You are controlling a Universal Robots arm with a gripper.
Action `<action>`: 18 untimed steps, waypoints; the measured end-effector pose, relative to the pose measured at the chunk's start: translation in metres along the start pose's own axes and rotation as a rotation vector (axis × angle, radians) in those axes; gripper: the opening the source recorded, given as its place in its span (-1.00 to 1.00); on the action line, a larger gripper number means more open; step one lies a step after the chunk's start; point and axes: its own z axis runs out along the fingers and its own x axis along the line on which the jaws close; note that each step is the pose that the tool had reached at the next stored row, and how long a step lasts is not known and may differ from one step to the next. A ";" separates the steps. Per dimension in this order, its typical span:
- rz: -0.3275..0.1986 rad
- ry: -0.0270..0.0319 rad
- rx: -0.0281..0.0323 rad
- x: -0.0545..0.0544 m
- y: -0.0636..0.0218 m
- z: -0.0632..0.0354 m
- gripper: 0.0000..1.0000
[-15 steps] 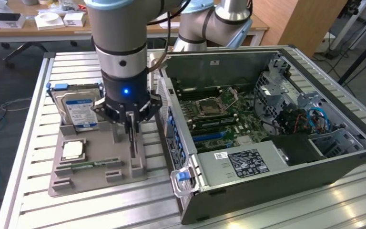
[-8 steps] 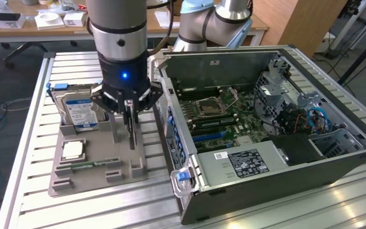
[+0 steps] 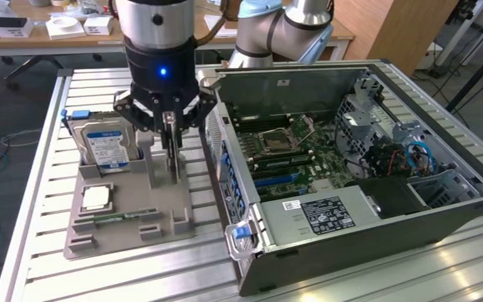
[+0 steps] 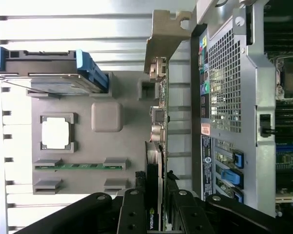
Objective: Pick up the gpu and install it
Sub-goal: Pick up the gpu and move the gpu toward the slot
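Note:
The gpu [image 3: 173,160] is a thin dark card standing on edge, hanging down from my gripper [image 3: 169,131] to the grey holder tray [image 3: 133,236]. In the wrist view the gpu [image 4: 158,122] shows edge-on, its grey metal bracket [image 4: 168,34] at the far end. My gripper [image 4: 157,197] is shut on it, with a black finger [image 4: 135,209] on each side. I cannot tell whether its lower edge still rests in the tray's slot. The open computer case [image 3: 250,251] stands just to the exterior view's right of the card.
On the tray stand a silver hard drive with a blue label [image 3: 107,148], a CPU [image 3: 96,198] and a green RAM stick [image 3: 124,217]. The case's rear panel [image 4: 229,97] is close beside the card. The motherboard [image 3: 292,157] lies exposed inside the case.

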 end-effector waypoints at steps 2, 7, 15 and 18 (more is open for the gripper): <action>0.000 0.0007 0.0001 -0.002 0.0005 -0.0090 -0.47; 0.000 0.0046 0.0003 -0.011 0.0021 -0.0317 -0.47; 0.001 0.0189 0.0010 -0.043 0.0048 -0.0578 -0.47; 0.001 0.0264 0.0013 -0.056 0.0058 -0.0642 -0.47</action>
